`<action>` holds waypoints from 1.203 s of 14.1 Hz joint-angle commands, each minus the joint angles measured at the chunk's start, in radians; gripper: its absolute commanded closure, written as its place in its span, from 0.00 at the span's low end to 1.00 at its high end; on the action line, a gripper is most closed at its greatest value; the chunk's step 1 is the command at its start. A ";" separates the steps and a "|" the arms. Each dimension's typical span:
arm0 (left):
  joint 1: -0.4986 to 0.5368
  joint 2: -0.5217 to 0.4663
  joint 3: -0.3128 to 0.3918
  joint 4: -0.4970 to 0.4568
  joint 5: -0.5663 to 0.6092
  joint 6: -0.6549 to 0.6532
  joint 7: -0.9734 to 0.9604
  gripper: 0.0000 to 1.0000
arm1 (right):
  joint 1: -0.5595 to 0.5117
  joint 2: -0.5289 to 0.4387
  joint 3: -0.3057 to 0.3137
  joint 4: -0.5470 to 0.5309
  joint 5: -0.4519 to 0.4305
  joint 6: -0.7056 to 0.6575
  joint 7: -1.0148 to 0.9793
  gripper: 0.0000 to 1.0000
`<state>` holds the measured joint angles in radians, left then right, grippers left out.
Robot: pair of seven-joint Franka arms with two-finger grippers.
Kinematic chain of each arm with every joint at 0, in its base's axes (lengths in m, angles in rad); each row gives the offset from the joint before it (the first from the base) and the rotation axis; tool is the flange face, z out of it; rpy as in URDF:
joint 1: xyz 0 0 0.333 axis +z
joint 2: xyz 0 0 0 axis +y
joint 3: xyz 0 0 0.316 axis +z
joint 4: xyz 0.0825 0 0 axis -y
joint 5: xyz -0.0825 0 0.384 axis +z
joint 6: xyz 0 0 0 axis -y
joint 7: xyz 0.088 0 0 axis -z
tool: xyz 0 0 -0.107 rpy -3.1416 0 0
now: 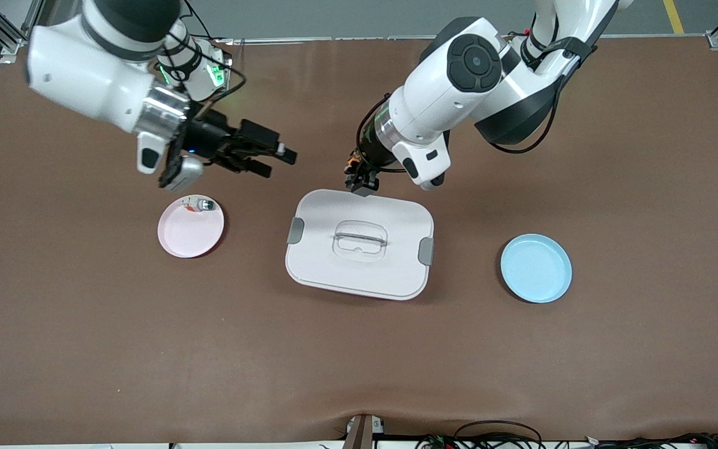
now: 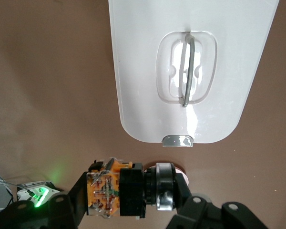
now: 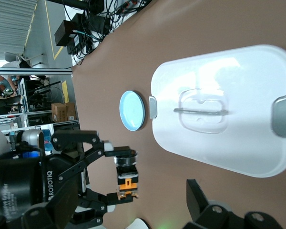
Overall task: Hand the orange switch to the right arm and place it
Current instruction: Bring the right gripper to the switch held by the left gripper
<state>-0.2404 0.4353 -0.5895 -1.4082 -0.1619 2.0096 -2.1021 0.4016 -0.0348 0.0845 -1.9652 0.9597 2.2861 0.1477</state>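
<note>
Box: lidded, white, mid-table.
Switch: orange, clamped crosswise in the left gripper, over the box edge nearest the bases.
Right gripper: fingers spread, holding nothing, over bare table between the box and the pink plate.
Step, as judged: handover.
Method: bring the spread fingers square onto the switch's free end, clear of the left fingers. Close fully before the left lets go.
Risk: small round body may twist or drop.
Pink plate: carries a green-faced switch; likely set-down spot.
</note>
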 commanded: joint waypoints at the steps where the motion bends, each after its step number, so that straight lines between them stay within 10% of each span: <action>1: -0.011 0.019 0.004 0.031 -0.005 0.005 -0.024 1.00 | 0.042 -0.039 -0.012 -0.069 0.051 0.041 0.006 0.00; 17: -0.013 0.025 0.004 0.034 0.005 0.005 -0.018 0.98 | 0.217 0.076 -0.012 -0.084 0.174 0.326 -0.039 0.00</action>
<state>-0.2421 0.4468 -0.5892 -1.3988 -0.1619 2.0160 -2.1048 0.6035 0.0217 0.0820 -2.0726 1.1012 2.5984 0.1411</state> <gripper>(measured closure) 0.278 0.000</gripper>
